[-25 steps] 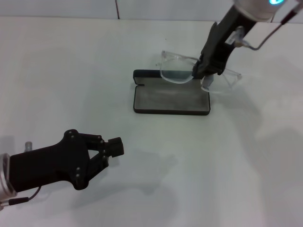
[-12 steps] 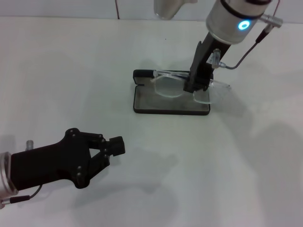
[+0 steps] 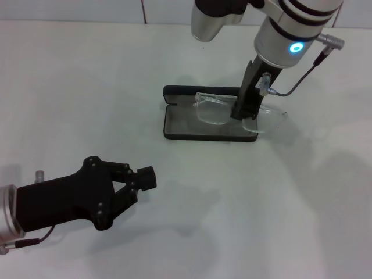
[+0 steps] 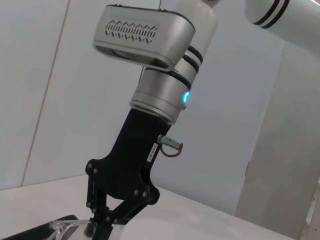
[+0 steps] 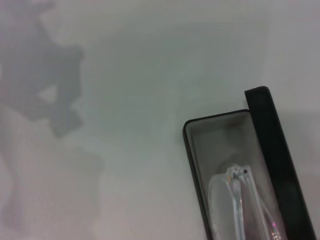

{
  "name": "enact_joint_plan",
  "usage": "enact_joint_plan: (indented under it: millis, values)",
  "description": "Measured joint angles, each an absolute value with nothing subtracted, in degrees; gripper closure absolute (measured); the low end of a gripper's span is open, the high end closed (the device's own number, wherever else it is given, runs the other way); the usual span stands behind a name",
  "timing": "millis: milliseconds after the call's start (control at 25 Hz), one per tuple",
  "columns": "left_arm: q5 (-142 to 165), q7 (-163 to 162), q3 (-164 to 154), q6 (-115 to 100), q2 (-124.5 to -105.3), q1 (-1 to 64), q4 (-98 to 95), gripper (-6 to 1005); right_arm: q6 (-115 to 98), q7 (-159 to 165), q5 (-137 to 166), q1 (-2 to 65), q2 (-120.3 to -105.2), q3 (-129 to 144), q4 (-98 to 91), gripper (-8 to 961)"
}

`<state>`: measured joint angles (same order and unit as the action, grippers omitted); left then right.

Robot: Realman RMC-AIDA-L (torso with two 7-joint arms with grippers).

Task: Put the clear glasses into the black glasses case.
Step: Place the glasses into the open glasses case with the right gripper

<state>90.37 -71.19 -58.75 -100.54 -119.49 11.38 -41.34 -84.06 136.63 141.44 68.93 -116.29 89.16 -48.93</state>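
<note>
Holding the clear glasses point(image 3: 232, 110) at the bridge, the right gripper point(image 3: 242, 113) is closed on the frame and stands over the open black glasses case point(image 3: 174, 131) on the white table point(image 3: 87, 87). One lens lies above the grey lining; the other end overhangs the case's right edge (the right wrist view shows the frame above the tray near the hinged lid). Risk: if released here, the overhanging end may catch on the rim and leave the glasses tilted or let them slide out onto the table, because the frame is not centred along the tray. The left gripper point(image 3: 142, 180), fingers together and holding nothing, hangs above the table near its front, well apart from the case.
</note>
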Motion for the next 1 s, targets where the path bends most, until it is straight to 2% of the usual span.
enact_joint_plan:
  millis: [1000]
  values:
    - [90.35, -71.19, -58.96, -100.54, -119.53, 11.96, -40.69, 954, -76.81, 136.76, 139.00, 68.25, -116.28, 96.85, -48.82, 895]
